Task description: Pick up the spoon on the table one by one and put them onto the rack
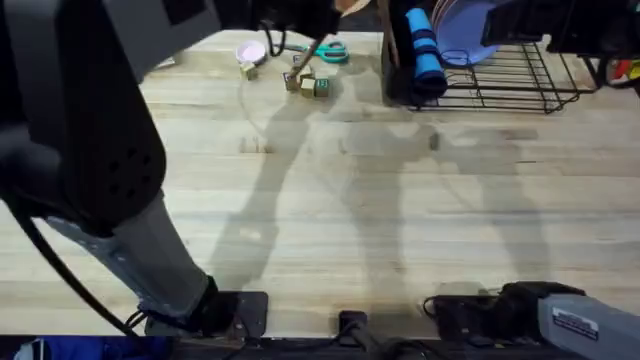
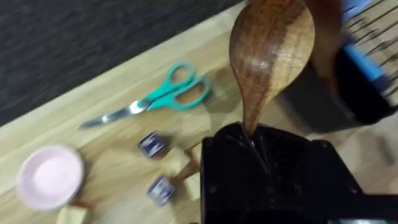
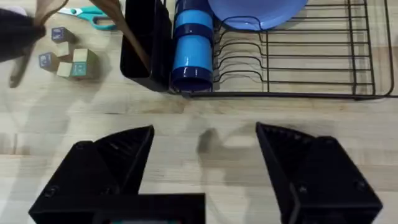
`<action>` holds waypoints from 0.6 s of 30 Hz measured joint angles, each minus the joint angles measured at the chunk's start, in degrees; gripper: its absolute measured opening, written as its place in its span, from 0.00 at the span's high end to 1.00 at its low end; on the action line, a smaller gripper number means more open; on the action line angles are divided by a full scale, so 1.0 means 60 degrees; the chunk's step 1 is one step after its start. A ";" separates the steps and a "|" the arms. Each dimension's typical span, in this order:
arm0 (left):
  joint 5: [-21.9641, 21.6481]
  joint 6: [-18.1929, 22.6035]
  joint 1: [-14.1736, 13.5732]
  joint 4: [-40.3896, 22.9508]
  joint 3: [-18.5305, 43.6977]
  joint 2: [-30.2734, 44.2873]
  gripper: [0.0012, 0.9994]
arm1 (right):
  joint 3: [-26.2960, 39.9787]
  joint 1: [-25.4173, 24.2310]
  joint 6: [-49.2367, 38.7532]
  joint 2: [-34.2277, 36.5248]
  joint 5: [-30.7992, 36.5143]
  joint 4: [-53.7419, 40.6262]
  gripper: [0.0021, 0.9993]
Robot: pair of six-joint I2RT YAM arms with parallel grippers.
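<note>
My left gripper (image 2: 252,142) is shut on the neck of a brown wooden spoon (image 2: 270,56). It holds the spoon above the far part of the table (image 1: 400,220), and the round bowl points toward the black holder (image 2: 323,93) at the end of the rack. The black wire rack (image 1: 510,80) stands at the far right. In the right wrist view my right gripper (image 3: 205,158) hangs open over bare wood in front of the rack (image 3: 311,68). There a brown wooden handle (image 3: 127,31) slants into the holder.
Teal scissors (image 2: 161,96), a pink dish (image 2: 50,177) and small blocks (image 1: 305,85) lie on the table under the left gripper. A blue cup (image 3: 193,50) and a blue plate (image 3: 255,12) sit in the rack. The left arm (image 1: 90,150) looms large at the left.
</note>
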 joint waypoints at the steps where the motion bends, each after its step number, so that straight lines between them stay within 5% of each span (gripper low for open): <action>1: 0.0033 -0.0108 -0.0129 0.0137 0.0000 -0.0004 0.96 | 0.0000 0.0000 0.0002 0.0000 0.0000 0.0000 0.01; 6: 0.0228 -0.0529 -0.0704 0.0649 0.0000 -0.0022 0.96 | 0.0000 0.0000 0.0000 0.0000 0.0000 0.0000 0.01; 18: 0.0470 -0.0632 -0.0803 0.0953 -0.0004 -0.1116 0.96 | 0.0000 0.0000 -0.0004 0.0000 0.0000 0.0011 0.01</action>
